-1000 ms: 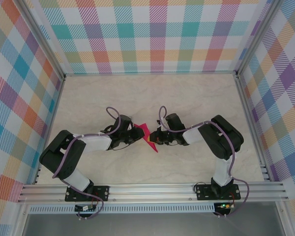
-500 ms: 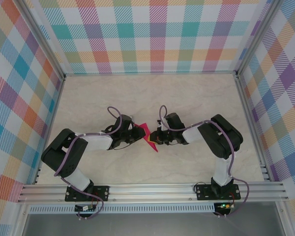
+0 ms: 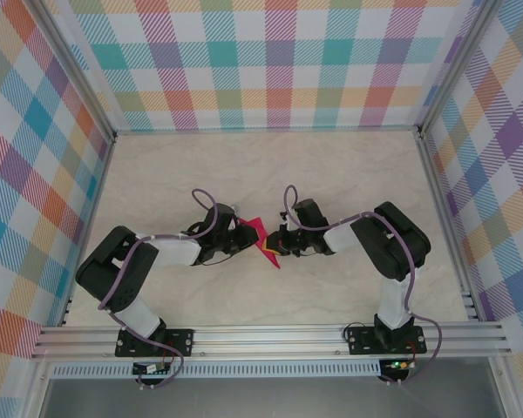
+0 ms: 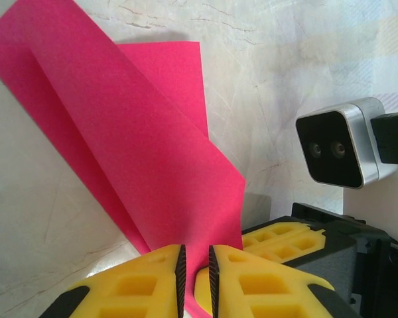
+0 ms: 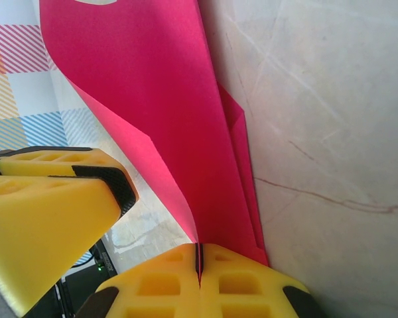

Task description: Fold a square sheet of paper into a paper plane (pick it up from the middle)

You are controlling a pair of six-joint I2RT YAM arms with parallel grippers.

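At the right gripper (image 5: 199,250): yellow pads pressed flat together, no gap, one edge of the paper sheet (image 5: 146,86) pinched in the seam. The sheet is magenta-pink and folded. Several layers fan out from the pinch: one flap curls up off the table (image 5: 331,132), the others lie close against it. One yellow finger (image 5: 46,199) of the left gripper sits just beside that raised flap.

Left gripper (image 4: 196,255): pads a narrow slot apart, black ribbed faces showing. A pointed end of the sheet runs down into the slot. Cannot tell whether the pads actually bite it. From the left wrist, the sheet shows one long diagonal crease, with the top layer over a shorter layer behind. A yellow finger (image 4: 278,242) of the right gripper is right next to the left pads, with the right wrist camera (image 4: 338,152) above it.

Positions, referenced to the front rail (image 3: 270,335):
- The sheet lies on the table a little beyond the rail, roughly opposite its mid-length, with its long axis skewed to the rail rather than parallel.
- The left gripper meets it from over the rail's left half and the right gripper from over the right half. The two nearly touch across the paper.
- Both arm bases are bolted on the rail, elbows splayed toward its ends.
- The checked back wall (image 3: 261,61) is on the table's side opposite the rail, well apart from the sheet.
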